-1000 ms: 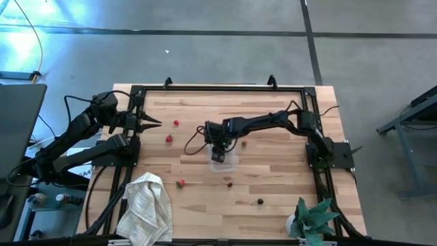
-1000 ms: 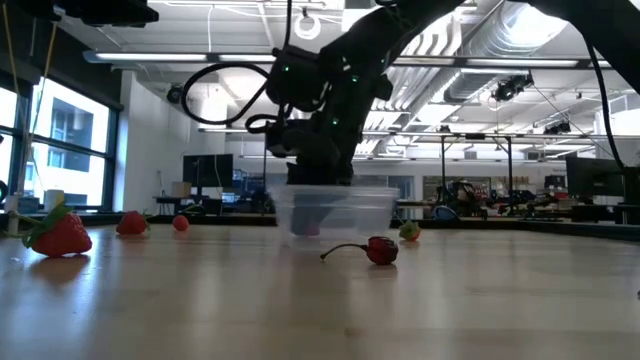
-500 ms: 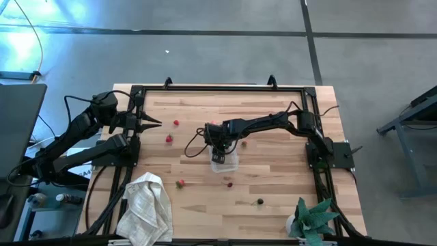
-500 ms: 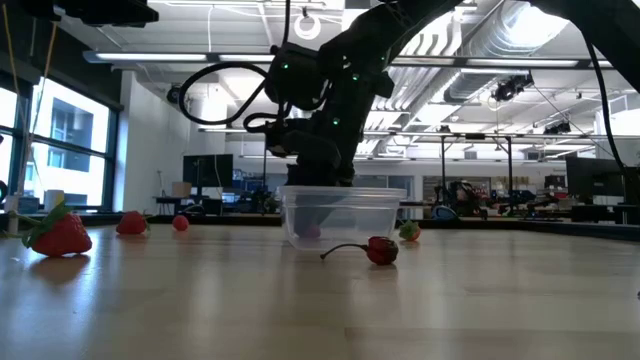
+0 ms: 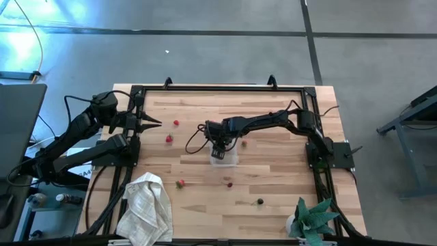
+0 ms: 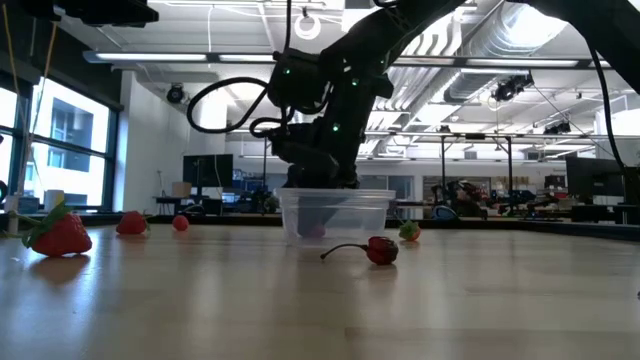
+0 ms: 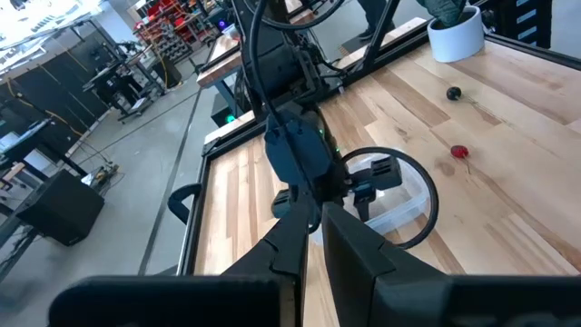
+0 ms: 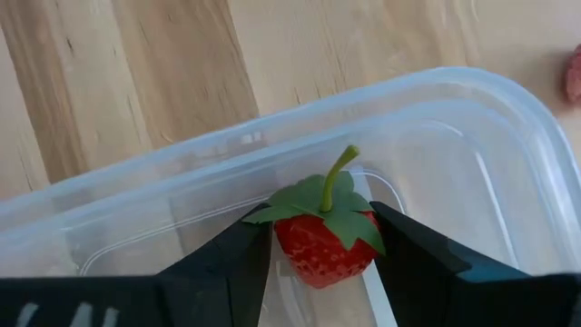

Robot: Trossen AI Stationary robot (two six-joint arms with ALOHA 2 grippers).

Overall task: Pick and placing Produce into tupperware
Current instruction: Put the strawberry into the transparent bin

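Observation:
The clear tupperware (image 5: pixel 227 157) stands near the table's middle. My right gripper (image 5: pixel 218 145) reaches down into it. A red strawberry (image 8: pixel 322 250) with green leaves stands stem up between the fingers, over the tupperware's floor (image 8: pixel 454 182). Other pieces of produce lie loose on the wood: two red ones (image 5: pixel 176 123) (image 5: pixel 168 138) at the far left, a strawberry (image 5: pixel 181 183), a small red one (image 5: pixel 229 183) and a dark one (image 5: pixel 260 201) nearer the front. My left gripper (image 5: pixel 153 123) waits shut at the left edge, holding nothing. My right gripper has one finger (image 8: pixel 245 259) on each side of the strawberry and comes from above, slanting down into the tupperware. I cannot tell whether the fingers touch the fruit's sides (image 8: pixel 290 250). The strawberry stands upright, low inside the container.
A white checked towel (image 5: pixel 145 205) lies at the near left corner. A teal plant in a white pot (image 5: pixel 313 217) stands at the near right corner. A black frame (image 5: pixel 218 87) runs around the table. Bare wood lies between the loose pieces.
The tupperware has slid a little toward the table's far edge with my right gripper inside it. In the low view it was blurred a second ago and now stands flat and still. My right gripper's wrist has turned slightly over it.

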